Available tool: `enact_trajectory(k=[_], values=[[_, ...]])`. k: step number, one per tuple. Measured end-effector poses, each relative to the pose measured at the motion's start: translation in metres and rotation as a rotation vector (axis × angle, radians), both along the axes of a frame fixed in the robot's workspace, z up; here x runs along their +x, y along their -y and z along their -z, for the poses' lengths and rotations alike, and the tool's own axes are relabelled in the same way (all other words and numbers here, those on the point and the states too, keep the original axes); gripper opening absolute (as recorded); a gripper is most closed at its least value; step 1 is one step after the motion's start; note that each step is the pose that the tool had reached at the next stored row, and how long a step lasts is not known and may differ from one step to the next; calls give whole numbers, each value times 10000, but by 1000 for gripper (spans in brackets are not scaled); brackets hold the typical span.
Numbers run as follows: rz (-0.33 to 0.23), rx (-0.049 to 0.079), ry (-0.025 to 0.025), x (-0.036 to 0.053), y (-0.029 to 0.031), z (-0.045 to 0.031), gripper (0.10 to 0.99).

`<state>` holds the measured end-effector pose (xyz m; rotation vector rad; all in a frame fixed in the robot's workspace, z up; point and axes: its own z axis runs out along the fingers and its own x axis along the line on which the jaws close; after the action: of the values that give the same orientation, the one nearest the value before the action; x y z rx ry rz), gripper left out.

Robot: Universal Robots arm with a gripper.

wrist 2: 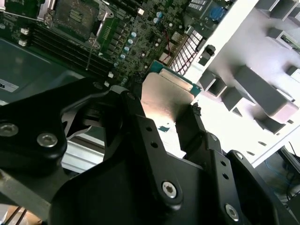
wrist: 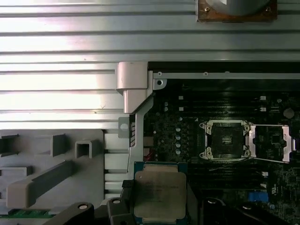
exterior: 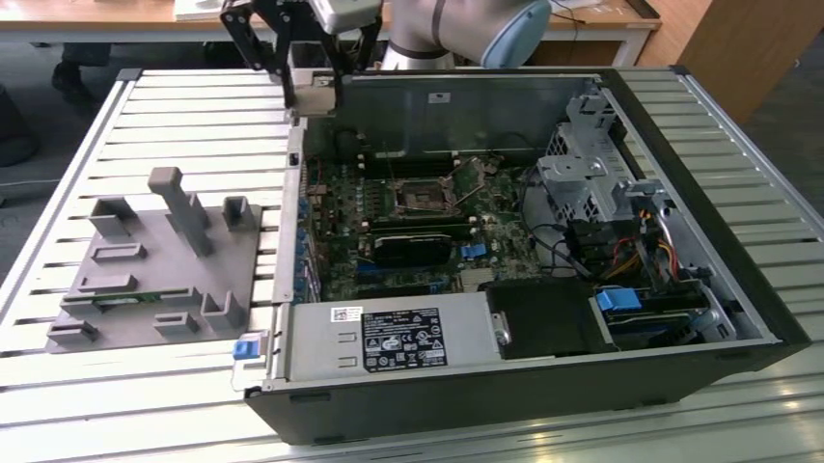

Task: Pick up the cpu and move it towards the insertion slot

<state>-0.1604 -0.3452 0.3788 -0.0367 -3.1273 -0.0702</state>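
The cpu (exterior: 313, 94), a small flat square chip with a silvery top, hangs above the back corner of the open computer case on the exterior view's left. My gripper (exterior: 312, 89) is shut on it. In both wrist views the black fingers (wrist 2: 136, 117) clamp two opposite edges of the cpu (wrist 2: 166, 96) (wrist: 159, 194). The insertion slot (exterior: 419, 196) (wrist: 226, 139) (wrist 2: 75, 16) is a square socket with a metal frame and dark centre on the green board, its lid (wrist: 272, 143) folded open beside it. The chip is apart from the slot, near the case wall.
The case (exterior: 721, 193) lies open on a slatted metal table. A grey tray (exterior: 142, 275) with upright posts sits at the exterior view's left, with a green memory stick (exterior: 123, 299) in it. A long black block (exterior: 412, 249), a power supply (exterior: 386, 338) and drive cages (exterior: 586, 183) fill the case.
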Motion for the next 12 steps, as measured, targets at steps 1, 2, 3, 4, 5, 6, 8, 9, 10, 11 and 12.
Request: enact_trajectory(k=[1,2,3,4,5,6,8,9,10,11,12], values=[[-1,0,0,12,-17,1,533],[-1,0,0,25,-31,2,533],[-1,0,0,37,-46,2,533],[-1,-1,-1,50,-59,2,533],[-1,0,-1,63,-71,3,533],[-2,0,-1,77,-81,3,533],[-1,-1,-1,108,-100,4,533],[0,0,0,127,-109,4,533],[-1,0,0,146,-117,4,533],[0,0,0,165,-125,4,533],[0,0,-1,185,-132,4,533]])
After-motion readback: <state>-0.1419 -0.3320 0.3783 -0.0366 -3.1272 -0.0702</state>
